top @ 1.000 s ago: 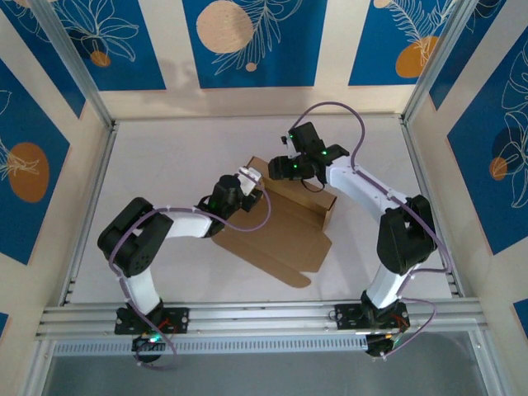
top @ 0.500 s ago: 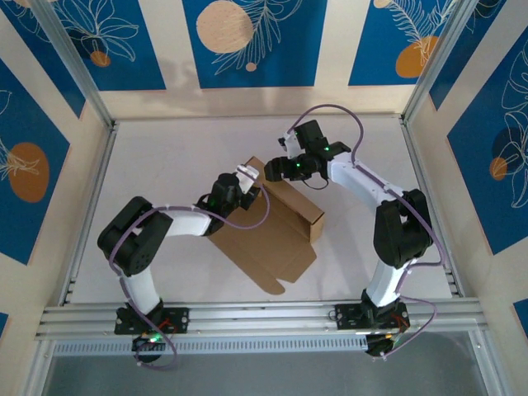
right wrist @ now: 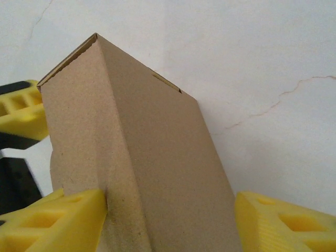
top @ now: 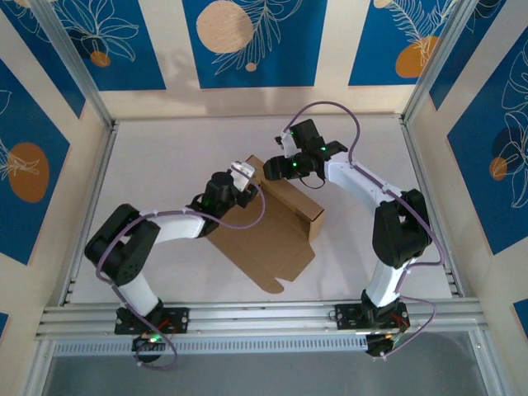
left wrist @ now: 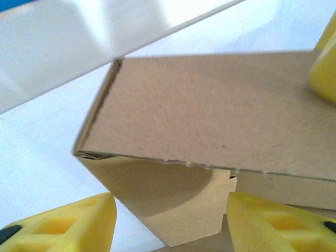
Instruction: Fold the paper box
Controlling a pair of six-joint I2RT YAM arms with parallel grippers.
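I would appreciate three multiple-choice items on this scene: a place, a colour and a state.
1. Where is the paper box? A) on the near rail B) middle of the table C) against the far wall
2. What colour are the right claw fingers? A) yellow B) red C) black
3. How is the box? A) flat sheet B) closed up C) partly folded
Answers: 1 B, table shows around it; 2 A, both show yellow; 3 C, walls stand beside a flat panel.
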